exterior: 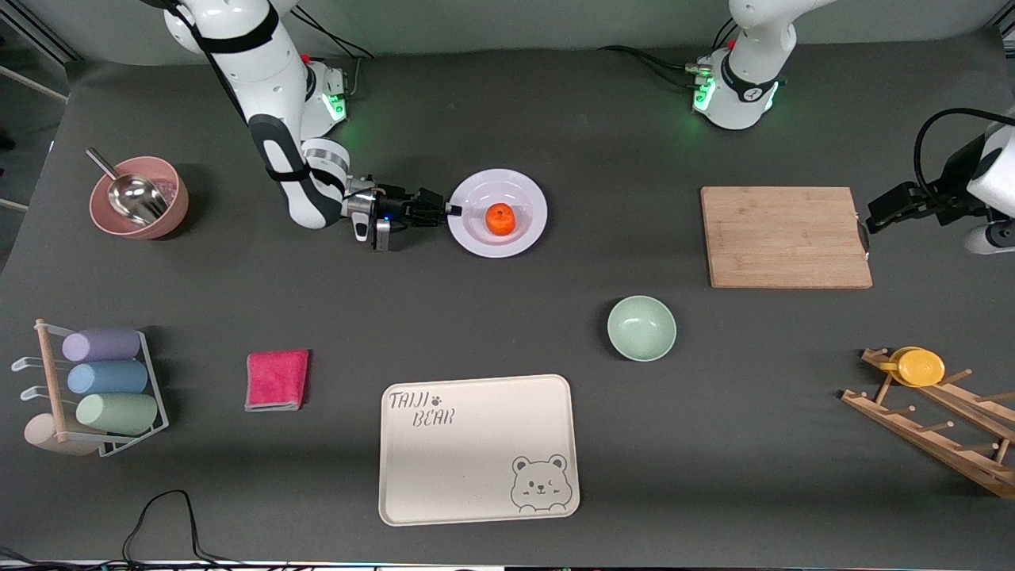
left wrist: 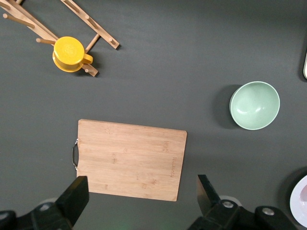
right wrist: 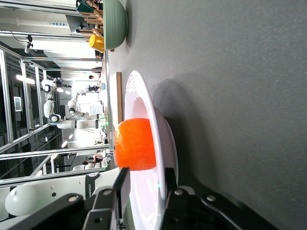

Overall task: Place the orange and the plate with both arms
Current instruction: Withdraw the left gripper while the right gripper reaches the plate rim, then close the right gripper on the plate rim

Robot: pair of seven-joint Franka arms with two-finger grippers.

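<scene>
Front view, plate: the plate (exterior: 497, 212) lies flat on the table toward the right arm's end, farther from the front camera than the green bowl (exterior: 641, 327).
Front view, orange: the orange (exterior: 500, 220) sits in the plate, near its middle.
Front view, right gripper: the right gripper (exterior: 452, 210) lies low and level at the plate's rim, on the side toward the right arm's base.
Front view, left gripper: the left gripper (exterior: 866, 238) hangs at the handle end of the wooden cutting board (exterior: 785, 236).
Left wrist view, left gripper: its two fingers (left wrist: 76, 199) stand wide apart and hold nothing; the cutting board (left wrist: 129, 158) is below them.
Right wrist view, right gripper: the fingers (right wrist: 120, 191) are part open around the plate's (right wrist: 144, 122) rim, one above it and one under it.
Right wrist view, orange: the orange (right wrist: 135, 144) rests in the plate, just beside the upper finger.
</scene>
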